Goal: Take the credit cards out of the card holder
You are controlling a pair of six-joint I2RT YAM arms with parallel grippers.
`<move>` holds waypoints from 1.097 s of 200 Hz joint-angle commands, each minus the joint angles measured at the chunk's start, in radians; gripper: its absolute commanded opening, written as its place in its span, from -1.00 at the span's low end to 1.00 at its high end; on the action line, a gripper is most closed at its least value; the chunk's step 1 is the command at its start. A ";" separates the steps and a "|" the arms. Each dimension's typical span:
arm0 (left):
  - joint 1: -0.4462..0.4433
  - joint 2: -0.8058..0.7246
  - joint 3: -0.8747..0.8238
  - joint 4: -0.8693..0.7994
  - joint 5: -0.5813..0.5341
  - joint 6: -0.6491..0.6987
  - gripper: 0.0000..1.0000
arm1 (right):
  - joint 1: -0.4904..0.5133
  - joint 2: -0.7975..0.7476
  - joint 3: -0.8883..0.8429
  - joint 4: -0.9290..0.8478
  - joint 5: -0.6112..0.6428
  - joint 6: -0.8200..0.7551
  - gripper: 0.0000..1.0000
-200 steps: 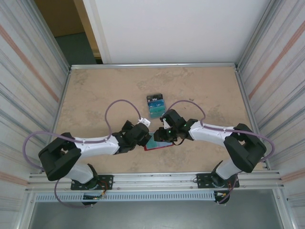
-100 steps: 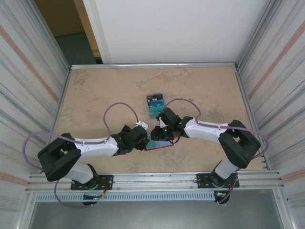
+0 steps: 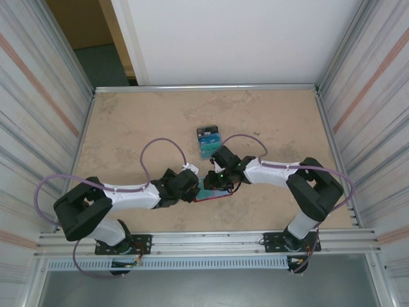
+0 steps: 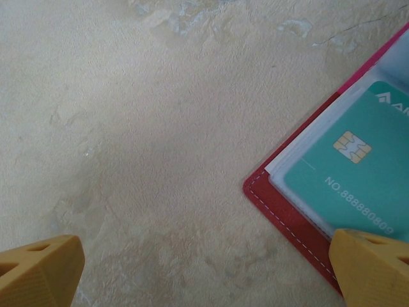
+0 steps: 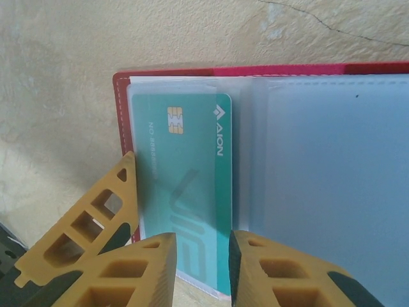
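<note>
where walls (image 3: 38, 96) rise, beige table (image 3: 128, 128), card holder (image 5: 319, 160)

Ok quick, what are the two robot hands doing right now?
Left fingers: wide open, gripping nothing.
Right fingers: nearly closed over the teal credit card; grip cannot be told.

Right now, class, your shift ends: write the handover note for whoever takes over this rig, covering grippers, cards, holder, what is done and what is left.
Left gripper: open wide, one finger at the corner of the card holder, nothing held.
Right gripper: jaws narrowly apart over the end of the teal card; no grip visible.
The card holder lies open; the teal card is in its sleeve and the neighbouring sleeve looks empty.
Done: a pile of cards lies beyond the holder.
Left: draw out the teal card and add it to the pile.
</note>
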 commanded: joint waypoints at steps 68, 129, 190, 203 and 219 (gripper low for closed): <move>0.001 0.030 0.017 -0.072 -0.029 -0.014 0.98 | -0.035 0.033 -0.043 0.068 -0.069 0.047 -0.45; -0.003 0.023 0.017 -0.079 -0.033 -0.015 0.97 | -0.052 0.056 -0.081 0.150 -0.137 0.068 -0.49; -0.003 0.016 0.019 -0.090 -0.042 -0.017 0.98 | -0.105 0.041 -0.180 0.390 -0.295 0.146 -0.66; -0.003 0.017 0.018 -0.092 -0.044 -0.016 0.98 | -0.111 0.041 -0.189 0.408 -0.305 0.151 -0.72; -0.004 0.018 0.019 -0.092 -0.043 -0.016 0.98 | -0.115 0.040 -0.198 0.424 -0.315 0.156 -0.77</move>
